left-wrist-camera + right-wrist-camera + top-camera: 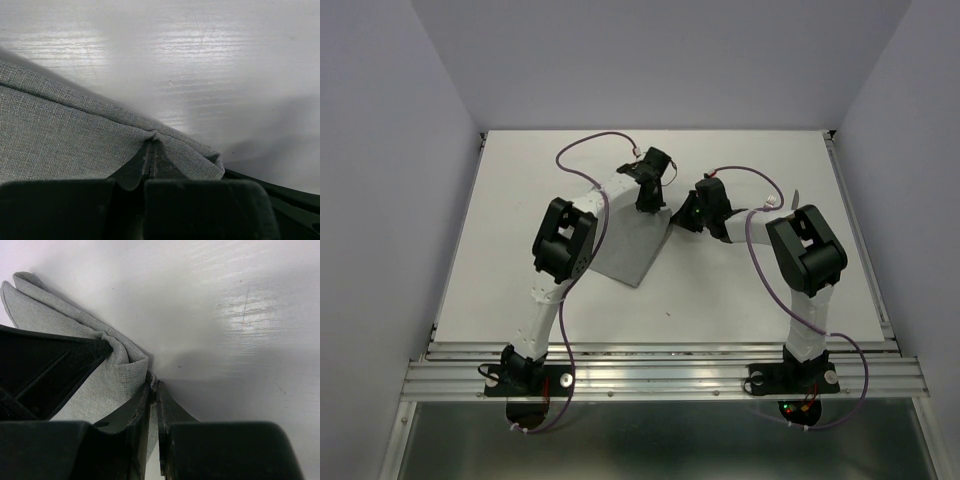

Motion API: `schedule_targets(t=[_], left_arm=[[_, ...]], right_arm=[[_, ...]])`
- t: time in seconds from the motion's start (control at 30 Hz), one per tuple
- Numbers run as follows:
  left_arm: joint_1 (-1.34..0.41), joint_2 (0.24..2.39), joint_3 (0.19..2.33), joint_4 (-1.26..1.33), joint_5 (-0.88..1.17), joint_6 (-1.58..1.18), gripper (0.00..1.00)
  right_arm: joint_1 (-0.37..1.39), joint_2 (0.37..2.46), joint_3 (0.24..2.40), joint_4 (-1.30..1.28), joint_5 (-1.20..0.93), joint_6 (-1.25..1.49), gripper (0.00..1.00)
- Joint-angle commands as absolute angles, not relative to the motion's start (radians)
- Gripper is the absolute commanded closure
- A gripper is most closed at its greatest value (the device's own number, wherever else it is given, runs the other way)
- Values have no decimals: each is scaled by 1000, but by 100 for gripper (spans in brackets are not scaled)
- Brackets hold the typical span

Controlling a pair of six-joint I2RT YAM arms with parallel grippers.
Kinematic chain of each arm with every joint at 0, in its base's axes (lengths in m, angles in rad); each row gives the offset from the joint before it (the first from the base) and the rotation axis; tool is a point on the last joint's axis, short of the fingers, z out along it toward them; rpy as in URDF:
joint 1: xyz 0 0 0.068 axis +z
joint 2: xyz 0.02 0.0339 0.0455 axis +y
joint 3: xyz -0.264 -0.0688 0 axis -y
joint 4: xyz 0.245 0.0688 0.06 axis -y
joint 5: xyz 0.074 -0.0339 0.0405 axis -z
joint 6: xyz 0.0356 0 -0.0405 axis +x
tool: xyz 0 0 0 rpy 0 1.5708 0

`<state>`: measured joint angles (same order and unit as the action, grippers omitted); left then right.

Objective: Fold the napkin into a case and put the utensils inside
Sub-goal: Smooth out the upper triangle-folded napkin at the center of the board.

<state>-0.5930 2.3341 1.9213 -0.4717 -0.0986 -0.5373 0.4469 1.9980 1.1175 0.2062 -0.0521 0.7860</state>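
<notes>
Left end effector (648, 205) and right end effector (677, 222) sit side by side, both clamped on the far edge of the napkin (634, 250), which lies centred on the counter (520, 180), trailing toward the bases.

The napkin (632, 252) lies on the table (760, 300) (centre), left tool (648, 207) and right tool (677, 222) at its far edge.
</notes>
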Motion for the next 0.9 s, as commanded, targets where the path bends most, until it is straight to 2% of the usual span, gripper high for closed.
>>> schedule_targets(t=[0.0, 0.87], left_arm=[[-603, 2267, 1891, -522, -68, -511, 100], [-603, 2135, 1805, -457, 32, -548, 100]], right_arm=[[456, 2026, 1086, 75, -5, 765, 86], [456, 2010, 1078, 71, -5, 765, 86]])
